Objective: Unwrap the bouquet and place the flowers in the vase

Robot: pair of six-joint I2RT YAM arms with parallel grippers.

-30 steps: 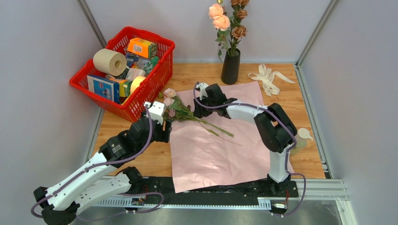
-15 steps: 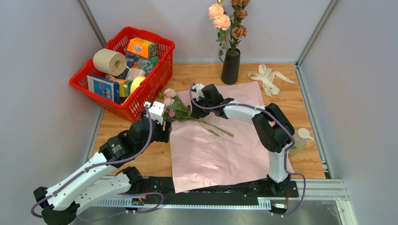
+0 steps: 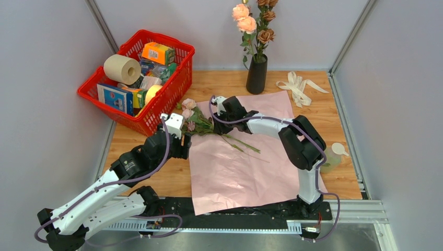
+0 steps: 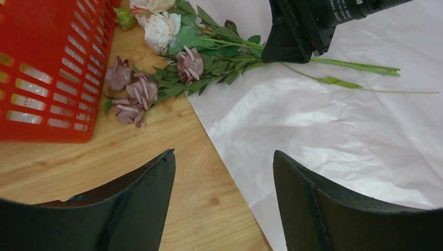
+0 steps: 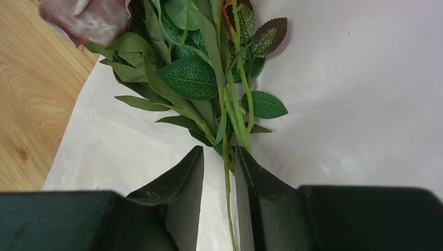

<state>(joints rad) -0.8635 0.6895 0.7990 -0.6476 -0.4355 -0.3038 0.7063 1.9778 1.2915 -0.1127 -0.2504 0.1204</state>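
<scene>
Clearly the unwrapping is done: the lilac-pink paper (image 3: 245, 167) lies spread flat on the table (image 3: 324, 112), the cream ribbon (image 3: 298, 86) lies loose at the back right, and a handful of standing roses (image 3: 245, 23) fill the black vase (image 3: 256, 75) at the far edge. The step in hand is picking up the flowers (image 4: 209, 52) that lie across the paper's left edge, heads out on the bare wood beside the red basket (image 3: 172, 83), stems pointing back over the sheet. The right gripper (image 5: 219, 154) sits low on them, jaws drawn narrow with one thin green stem between them just below the leaves; whether it bites this or only brackets it I cannot tell. The left gripper (image 4: 223, 157) hangs wide open and empty above the paper's edge, near the blooms but apart from them. Next, I judge, comes a brief pinch and a reopening of the jaws, not yet a carry to the vase, whose narrow, partly filled mouth leaves little room.
</scene>
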